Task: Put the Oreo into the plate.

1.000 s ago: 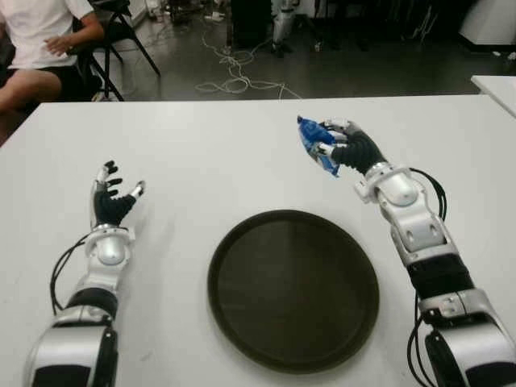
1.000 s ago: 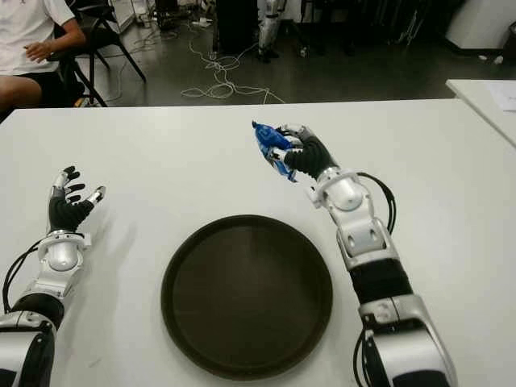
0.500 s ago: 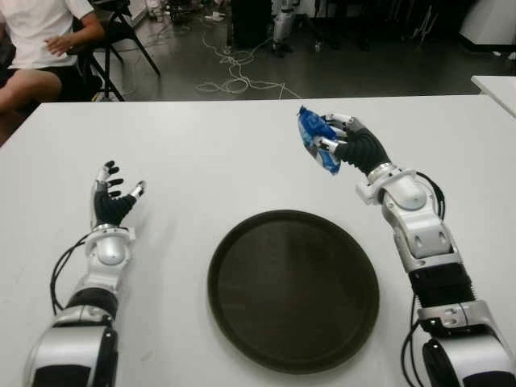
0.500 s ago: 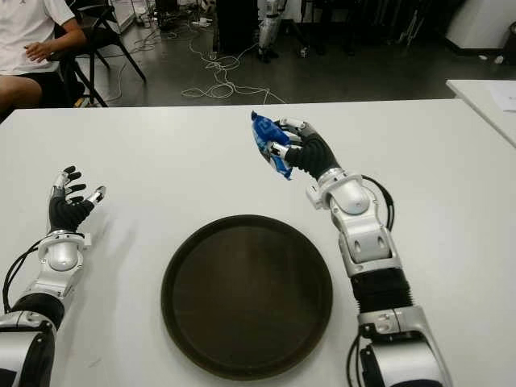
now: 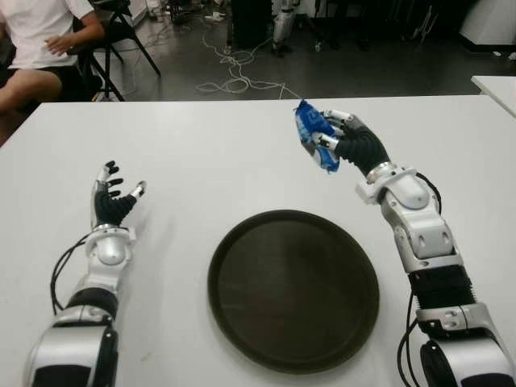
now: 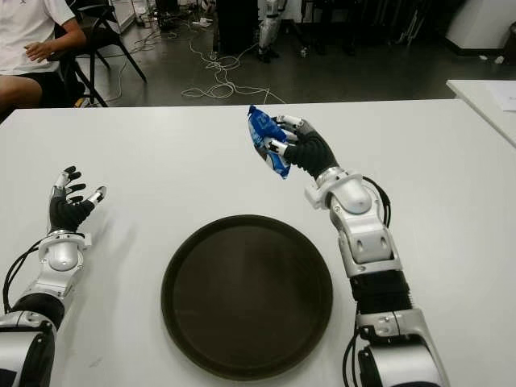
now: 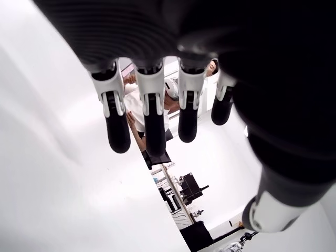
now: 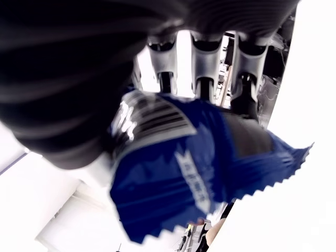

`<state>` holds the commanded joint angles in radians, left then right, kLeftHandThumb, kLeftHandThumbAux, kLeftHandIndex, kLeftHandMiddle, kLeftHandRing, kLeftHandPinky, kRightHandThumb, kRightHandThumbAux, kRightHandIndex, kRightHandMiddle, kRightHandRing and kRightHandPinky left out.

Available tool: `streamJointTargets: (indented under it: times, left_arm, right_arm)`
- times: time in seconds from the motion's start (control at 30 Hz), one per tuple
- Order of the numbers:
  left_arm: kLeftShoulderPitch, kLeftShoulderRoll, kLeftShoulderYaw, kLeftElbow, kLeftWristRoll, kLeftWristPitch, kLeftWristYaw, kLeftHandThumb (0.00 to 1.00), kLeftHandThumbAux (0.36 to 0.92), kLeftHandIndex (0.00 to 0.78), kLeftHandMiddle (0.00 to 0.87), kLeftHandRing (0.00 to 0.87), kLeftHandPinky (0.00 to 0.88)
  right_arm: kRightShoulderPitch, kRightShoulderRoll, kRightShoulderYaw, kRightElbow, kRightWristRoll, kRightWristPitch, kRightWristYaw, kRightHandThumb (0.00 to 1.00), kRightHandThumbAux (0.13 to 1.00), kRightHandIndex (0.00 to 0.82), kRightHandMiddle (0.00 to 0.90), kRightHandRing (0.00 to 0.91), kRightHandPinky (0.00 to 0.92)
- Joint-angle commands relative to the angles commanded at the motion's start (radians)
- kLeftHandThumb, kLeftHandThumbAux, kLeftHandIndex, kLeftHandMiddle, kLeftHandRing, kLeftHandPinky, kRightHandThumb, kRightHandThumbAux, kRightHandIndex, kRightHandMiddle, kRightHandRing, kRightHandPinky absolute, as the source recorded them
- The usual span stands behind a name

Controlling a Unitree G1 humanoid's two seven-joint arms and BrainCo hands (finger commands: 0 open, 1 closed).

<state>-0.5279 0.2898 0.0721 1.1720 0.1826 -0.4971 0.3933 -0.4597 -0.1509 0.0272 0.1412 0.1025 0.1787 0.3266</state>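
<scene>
A blue Oreo packet (image 5: pixel 314 138) is held in the air by my right hand (image 5: pixel 339 143), whose fingers are shut around it, above the white table beyond the plate's far right rim. The right wrist view shows the packet (image 8: pixel 178 168) pinched between thumb and fingers. The plate (image 5: pixel 293 289) is a round, dark brown tray lying on the table in front of me, with nothing in it. My left hand (image 5: pixel 112 199) shows at the left of the plate, fingers spread and holding nothing.
The white table (image 5: pixel 201 153) stretches wide around the plate. A seated person (image 5: pixel 36 48) and chairs are beyond the far left edge, with cables on the floor (image 5: pixel 234 76). Another white table corner (image 5: pixel 496 85) shows at the far right.
My right hand has lifted the Oreo packet slightly higher and a little farther from me. The left hand has not moved.
</scene>
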Motion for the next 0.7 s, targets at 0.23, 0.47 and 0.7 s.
streamJointTargets:
  times: [0.23,0.47,0.7]
  left_arm:
    - [0.001,-0.001,0.003,-0.001,-0.006,0.001,-0.009,0.215,0.689,0.096,0.161,0.195,0.244]
    - [0.001,-0.002,0.004,-0.002,-0.007,-0.002,-0.006,0.227,0.708,0.097,0.162,0.19,0.216]
    - [0.001,-0.002,0.003,-0.001,-0.004,0.0,0.001,0.235,0.718,0.099,0.168,0.19,0.21]
  right_arm:
    - [0.023,-0.04,0.041,-0.056,-0.012,-0.012,0.083,0.707,0.719,0.439,0.801,0.808,0.806]
    - [0.03,-0.064,0.067,-0.078,-0.022,-0.027,0.131,0.704,0.72,0.44,0.797,0.806,0.795]
    - [0.037,-0.073,0.114,-0.067,-0.016,-0.072,0.21,0.701,0.72,0.44,0.807,0.815,0.805]
